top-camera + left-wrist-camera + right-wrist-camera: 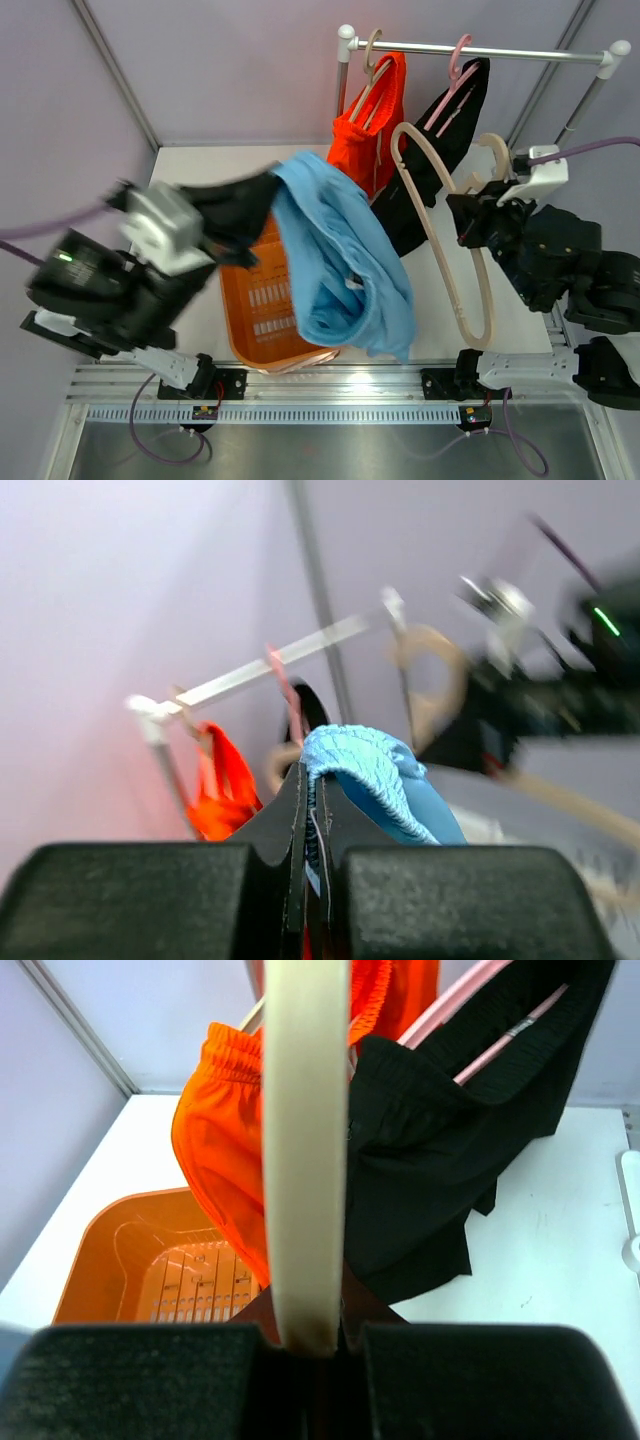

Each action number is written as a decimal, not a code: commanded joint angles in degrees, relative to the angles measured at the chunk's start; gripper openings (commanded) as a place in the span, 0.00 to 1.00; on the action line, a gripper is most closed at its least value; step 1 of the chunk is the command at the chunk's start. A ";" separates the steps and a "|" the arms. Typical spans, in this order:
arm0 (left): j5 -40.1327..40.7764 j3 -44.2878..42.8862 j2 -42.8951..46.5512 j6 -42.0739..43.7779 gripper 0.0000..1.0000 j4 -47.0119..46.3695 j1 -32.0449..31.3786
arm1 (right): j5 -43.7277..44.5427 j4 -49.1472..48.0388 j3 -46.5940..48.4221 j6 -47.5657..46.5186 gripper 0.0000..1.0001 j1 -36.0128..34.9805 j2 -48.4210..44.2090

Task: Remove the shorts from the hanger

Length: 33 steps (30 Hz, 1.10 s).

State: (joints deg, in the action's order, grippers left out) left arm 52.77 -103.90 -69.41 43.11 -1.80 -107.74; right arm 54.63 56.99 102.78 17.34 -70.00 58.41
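In the top view the left end effector [258, 200] sits at 9 o'clock from the frame's centre, blurred. Its wrist view shows the two jaws of the left end effector [310, 805] pressed together on a fold of the light blue shorts [385, 780]. From that grip the light blue shorts [345, 255] drape across the middle of the scene toward 5 o'clock, lifted above the worktop [200, 165], with their lower folds hanging over the orange basket [262, 300], which stands at 7 o'clock.

The right end effector [462, 222], at 3 o'clock, is clamped on the beige hanger [440, 215]. The right wrist view confirms this: the jaws of the right end effector [310, 1338] are shut on the beige hanger [305, 1140], which rises straight up the frame. The hanger's long loop runs just beside the right edge of the blue garment; whether they touch cannot be told.

At 1 o'clock the rail [480, 50] carries the orange shorts [375, 125] on a pale hanger and, to their right, the black shorts [450, 140] on a pink hanger [458, 55]. Both hang free, side by side.
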 commanded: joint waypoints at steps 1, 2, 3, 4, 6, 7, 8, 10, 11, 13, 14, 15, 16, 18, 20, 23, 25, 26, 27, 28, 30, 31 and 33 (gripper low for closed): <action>1.46 -6.57 4.72 19.08 0.00 -23.06 -0.01 | 2.76 3.74 -0.83 3.83 0.00 0.48 -1.98; 1.11 -8.32 4.89 20.24 0.00 -24.03 -0.01 | 2.85 4.35 -1.35 4.27 0.00 0.48 -2.33; 0.67 -8.95 5.07 21.39 0.00 -24.38 -0.01 | 2.94 4.62 -1.62 4.45 0.00 0.48 -2.69; 0.75 -9.22 5.59 23.40 0.00 -24.74 -0.01 | 3.20 4.79 -1.79 4.63 0.00 0.48 -3.30; 1.28 -7.48 6.73 24.56 0.00 -26.93 -0.01 | 3.38 5.15 -2.23 4.80 0.00 0.56 -3.74; 1.63 -4.33 8.48 25.17 0.00 -28.76 -0.01 | 3.46 5.23 -2.50 4.80 0.00 0.48 -4.18; 1.63 -4.30 9.54 24.83 0.00 -29.04 -0.01 | 3.46 5.15 -2.59 4.80 0.00 0.48 -4.18; 2.24 1.66 12.61 23.95 0.01 -28.78 -0.01 | 3.38 5.23 -2.67 4.81 0.00 0.48 -4.01; 2.94 3.68 13.50 23.69 0.01 -29.65 -0.01 | 3.38 5.50 -2.59 4.89 0.00 0.48 -3.92; 5.05 10.68 15.26 21.42 0.02 -30.19 -0.01 | 2.76 6.02 -2.50 5.33 0.00 0.48 -3.57; 5.58 12.99 17.27 19.92 0.02 -28.62 0.08 | 2.41 6.37 -2.50 5.59 0.00 0.48 -3.57; 6.54 15.19 18.07 17.99 0.02 -27.91 0.43 | 2.06 6.46 -2.50 5.77 0.00 0.48 -3.57; 6.81 18.87 18.77 16.06 0.02 -26.60 0.86 | 1.54 6.47 -2.41 5.77 0.00 0.48 -3.66; 6.73 20.92 19.57 8.33 0.02 -19.32 3.05 | 1.01 6.12 -2.33 5.77 0.00 0.48 -3.66; 5.86 20.49 18.79 -0.63 0.01 -9.25 6.21 | 0.48 6.46 -1.63 5.86 0.00 0.48 -3.31; 1.47 16.29 15.71 -13.08 0.00 5.43 13.95 | -0.49 6.99 -0.57 6.12 0.00 0.48 -2.69; -1.79 14.08 13.16 -17.34 0.00 10.13 18.52 | -1.19 6.99 -0.22 6.12 0.00 0.48 -2.52; -2.14 12.51 12.46 -20.06 0.00 12.85 19.49 | -1.37 6.82 -0.04 6.04 0.00 0.39 -2.43; -2.32 12.23 11.93 -20.78 0.00 13.31 21.33 | -1.54 6.73 0.05 6.04 0.00 0.47 -2.43; -2.50 12.05 11.58 -22.35 0.00 13.58 22.13 | -2.33 6.64 0.31 5.86 0.00 0.48 -2.34; -3.98 11.35 11.66 -24.64 0.00 15.24 25.11 | -3.12 6.20 0.93 5.51 0.00 0.48 -2.16; -5.04 10.57 11.49 -27.35 0.00 16.38 26.52 | -3.74 6.11 1.10 5.33 0.00 0.48 -1.99; -6.63 6.19 10.53 -29.92 0.00 21.83 29.85 | -3.92 6.29 1.89 5.07 0.00 0.48 -1.64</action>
State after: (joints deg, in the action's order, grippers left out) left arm 50.87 -90.08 -59.51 21.82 16.23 -81.54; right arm 51.86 64.23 102.10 22.46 -69.95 56.18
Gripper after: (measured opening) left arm 0.024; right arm 0.072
